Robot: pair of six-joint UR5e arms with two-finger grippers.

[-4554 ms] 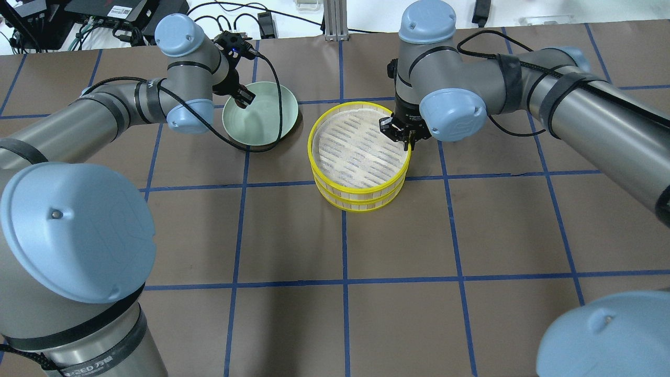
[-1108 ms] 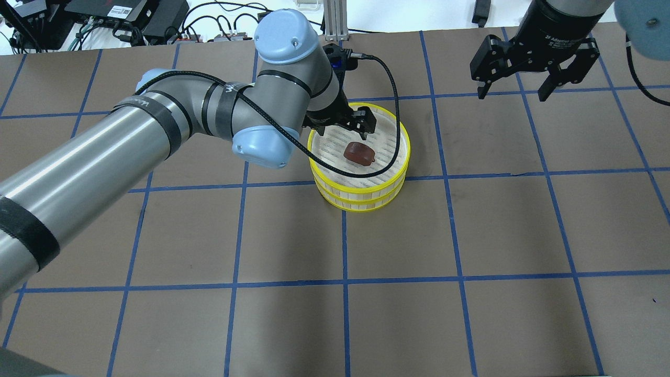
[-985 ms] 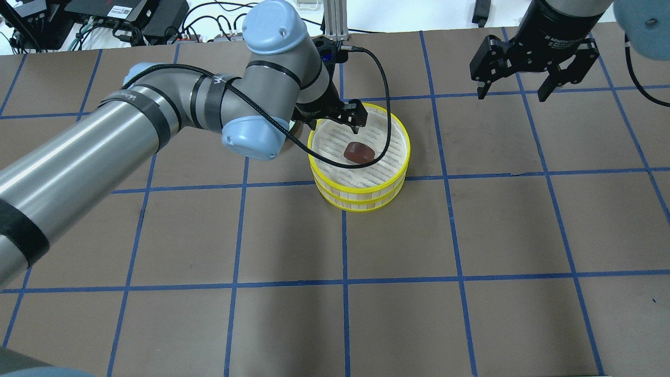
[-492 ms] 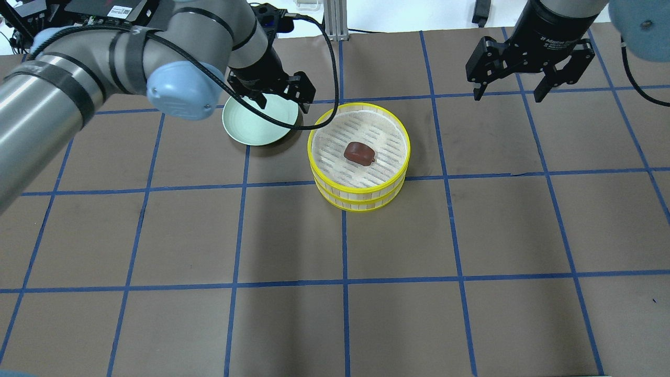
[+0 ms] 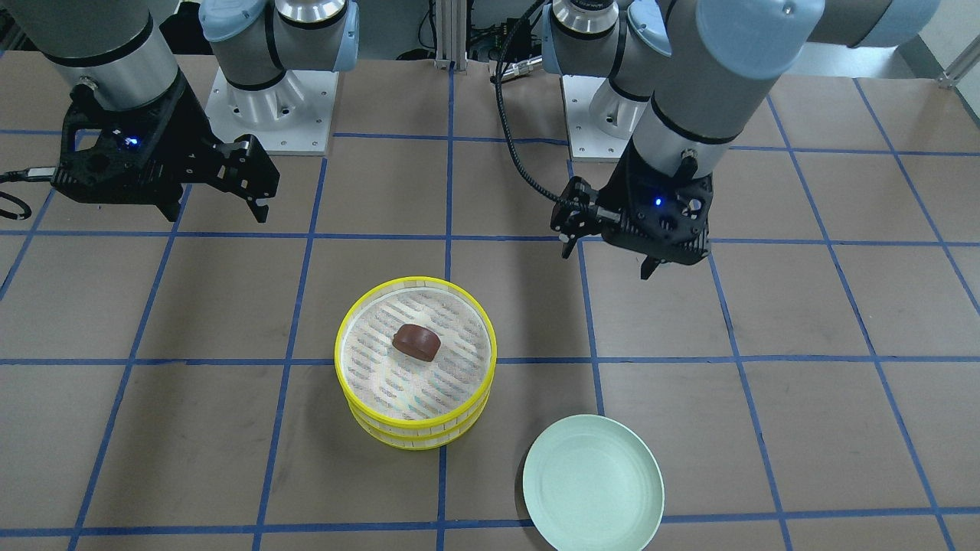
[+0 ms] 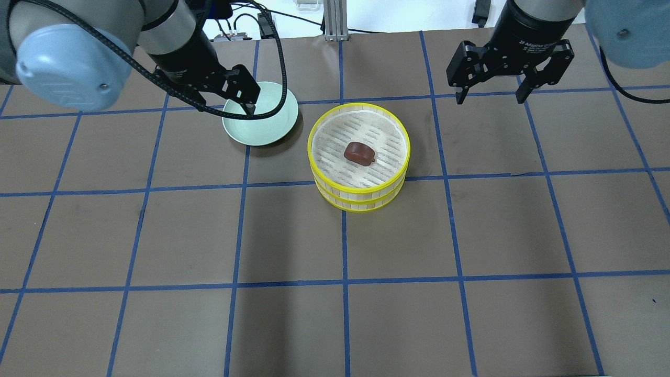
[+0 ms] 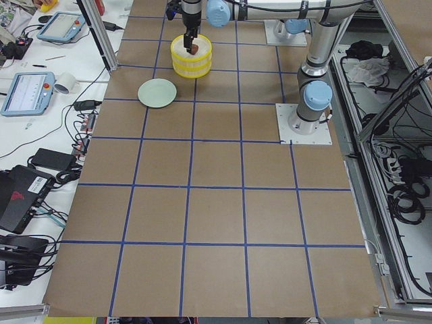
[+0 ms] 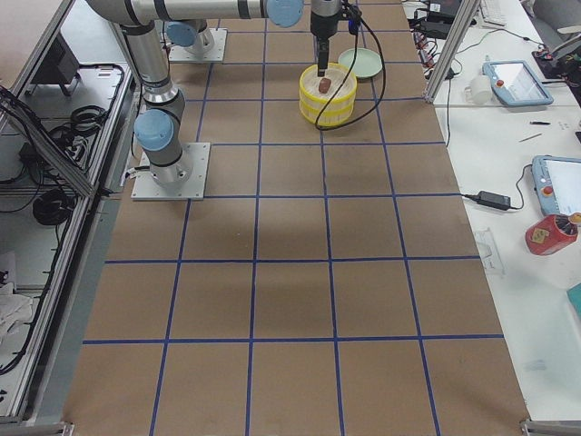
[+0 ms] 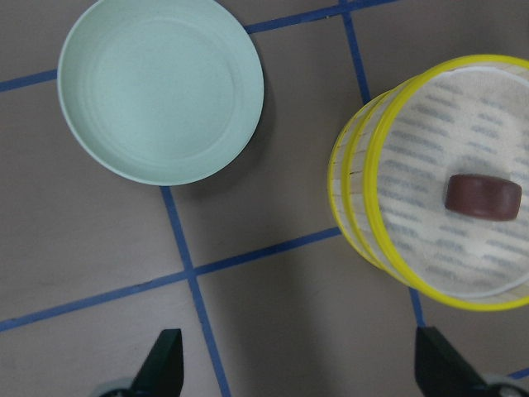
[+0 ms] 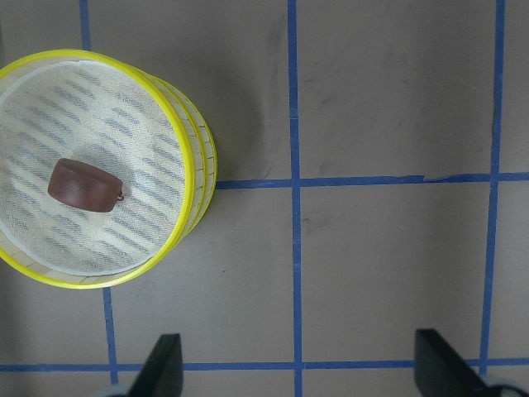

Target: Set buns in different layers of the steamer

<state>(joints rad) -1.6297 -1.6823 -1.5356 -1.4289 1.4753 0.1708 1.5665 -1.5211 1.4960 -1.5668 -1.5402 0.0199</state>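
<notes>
The left gripper (image 5: 606, 262) had let go of the dark brown bun (image 6: 359, 153) and drawn back from the steamer (image 6: 361, 195) to above the mint-green plate (image 6: 261, 140), fingers spread and empty. The bun lay near the middle of the top tray (image 6: 335, 131). The right gripper (image 6: 491, 98) hung open, well apart. No cream bun showed, so it was probably already in the lower tray (image 6: 361, 208) and the task nearly done.

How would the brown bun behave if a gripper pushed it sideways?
The brown bun looks squat and flat-topped, so it would probably slide, not roll. The raised yellow rim of the steamer would likely stop it.
</notes>
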